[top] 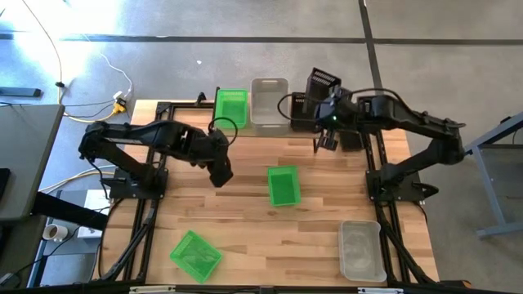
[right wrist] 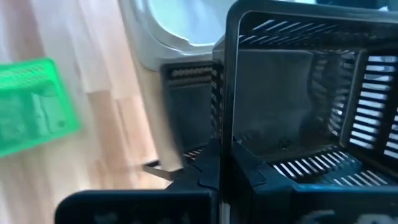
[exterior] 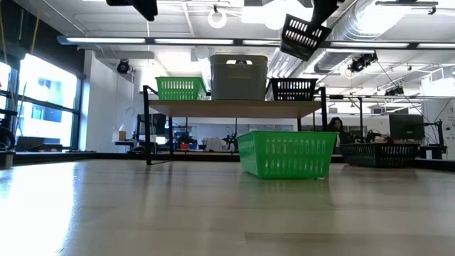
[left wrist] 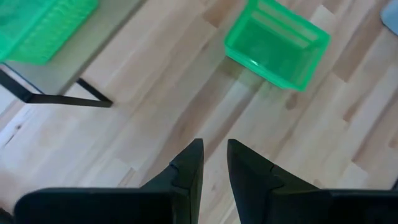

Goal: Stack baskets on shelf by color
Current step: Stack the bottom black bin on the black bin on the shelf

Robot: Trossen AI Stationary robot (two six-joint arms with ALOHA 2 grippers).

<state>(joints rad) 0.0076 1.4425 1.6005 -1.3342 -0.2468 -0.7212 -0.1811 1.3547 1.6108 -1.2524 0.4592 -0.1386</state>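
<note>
My right gripper [right wrist: 225, 171] is shut on a black perforated basket [top: 322, 82] and holds it in the air over the right end of the shelf [exterior: 234, 108]; the low view shows this basket [exterior: 304, 34] tilted. On the shelf's plank stand a green basket [top: 230, 106], a whitish-grey one [top: 269, 103] and a black one [exterior: 293, 89]. Another green basket [top: 283, 185] rests on its bottom mid-table. My left gripper [left wrist: 214, 155] hovers over bare wood left of it, narrowly open and empty. My right gripper holds the black basket by one side wall, at its rim [right wrist: 226, 134]. One finger [right wrist: 249, 171] is inside the basket and the other [right wrist: 205, 171] outside. The basket is lifted clear and tilted above the black basket [right wrist: 186, 93] on the shelf.
A third green basket [top: 196, 255] lies near the table's near left corner, and a whitish-grey one [top: 362, 249] near the near right corner. The shelf's black legs [left wrist: 56, 96] stand along the far edge. Bare wood [top: 237, 212] lies between the arms.
</note>
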